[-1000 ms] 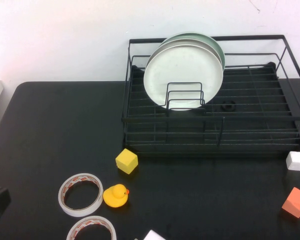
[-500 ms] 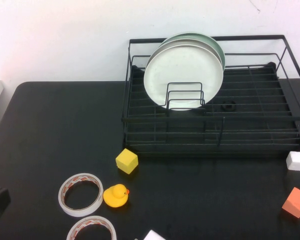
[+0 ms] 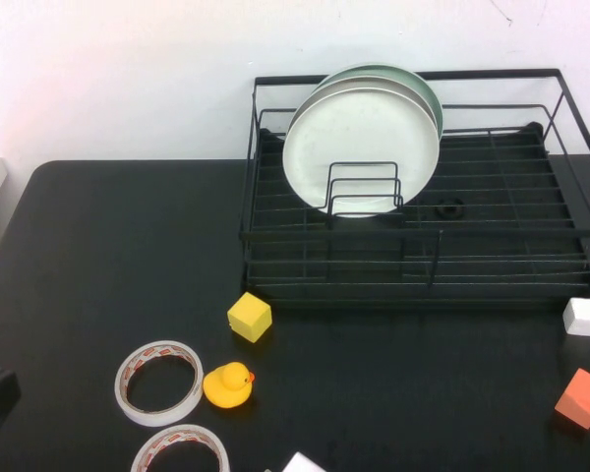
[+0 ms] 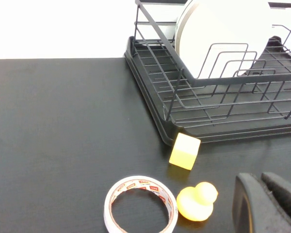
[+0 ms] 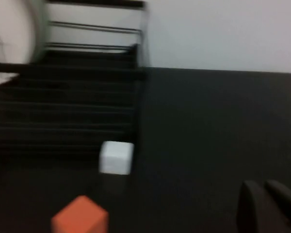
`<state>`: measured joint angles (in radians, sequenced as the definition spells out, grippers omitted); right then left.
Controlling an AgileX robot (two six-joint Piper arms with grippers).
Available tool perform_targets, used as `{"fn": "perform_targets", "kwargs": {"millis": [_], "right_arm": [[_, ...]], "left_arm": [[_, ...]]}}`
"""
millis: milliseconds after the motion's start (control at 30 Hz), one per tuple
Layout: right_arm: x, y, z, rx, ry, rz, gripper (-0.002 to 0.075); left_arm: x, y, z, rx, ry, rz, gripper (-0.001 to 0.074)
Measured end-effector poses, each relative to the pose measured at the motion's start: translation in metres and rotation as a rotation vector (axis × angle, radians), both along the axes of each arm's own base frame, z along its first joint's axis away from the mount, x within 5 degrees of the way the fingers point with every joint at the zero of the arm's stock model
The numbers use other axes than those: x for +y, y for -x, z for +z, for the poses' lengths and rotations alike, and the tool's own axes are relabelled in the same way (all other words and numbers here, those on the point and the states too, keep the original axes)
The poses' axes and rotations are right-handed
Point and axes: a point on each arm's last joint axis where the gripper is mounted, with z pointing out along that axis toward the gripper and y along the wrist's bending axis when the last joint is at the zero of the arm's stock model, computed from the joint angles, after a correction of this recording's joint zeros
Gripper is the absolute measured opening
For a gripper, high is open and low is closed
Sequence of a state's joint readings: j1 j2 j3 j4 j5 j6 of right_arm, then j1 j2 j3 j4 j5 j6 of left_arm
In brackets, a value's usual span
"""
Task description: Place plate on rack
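While the plate (image 3: 361, 147) is standing upright on edge in the rack (image 3: 423, 246), leaning against the small wire dividers (image 3: 364, 189), both arms are up above the table and well apart from it. Behind it, a mint-green plate (image 3: 413, 81) is showing past its rim. The left gripper (image 4: 269, 204) is held up at the near left table edge with its fingers lying together; just beside it are sitting a yellow duck (image 4: 196, 201) and a tape roll (image 4: 140, 204), with a yellow cube (image 4: 185, 151) farther ahead by the rack's front rail. The right gripper (image 5: 266, 204) is moving down with its fingers close together, empty; a white cube (image 5: 116, 157) and an orange cube (image 5: 80, 217) are lying ahead of it, near the rack's corner.
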<state>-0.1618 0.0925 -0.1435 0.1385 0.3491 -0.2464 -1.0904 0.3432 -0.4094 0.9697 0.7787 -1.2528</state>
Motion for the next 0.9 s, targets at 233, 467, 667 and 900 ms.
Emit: {"fn": "perform_targets", "kwargs": {"millis": [233, 467, 667, 900], "right_arm": [[-0.008, 0.002, -0.038, -0.087, -0.100, -0.122, 0.0012], [-0.009, 0.004, -0.048, 0.005, -0.133, -0.144, 0.0012], [-0.005, 0.004, -0.048, 0.027, -0.082, -0.062, 0.0012], [-0.001, 0.003, -0.048, 0.035, -0.064, 0.014, 0.0012]], "left_arm": [[0.000, 0.000, 0.000, 0.001, -0.001, 0.002, -0.0001], [0.000, 0.000, 0.000, 0.002, -0.002, 0.004, -0.0001], [0.000, 0.000, 0.000, 0.002, -0.003, 0.005, -0.0001], [0.000, 0.000, 0.000, 0.002, -0.003, 0.005, -0.0001]]}}
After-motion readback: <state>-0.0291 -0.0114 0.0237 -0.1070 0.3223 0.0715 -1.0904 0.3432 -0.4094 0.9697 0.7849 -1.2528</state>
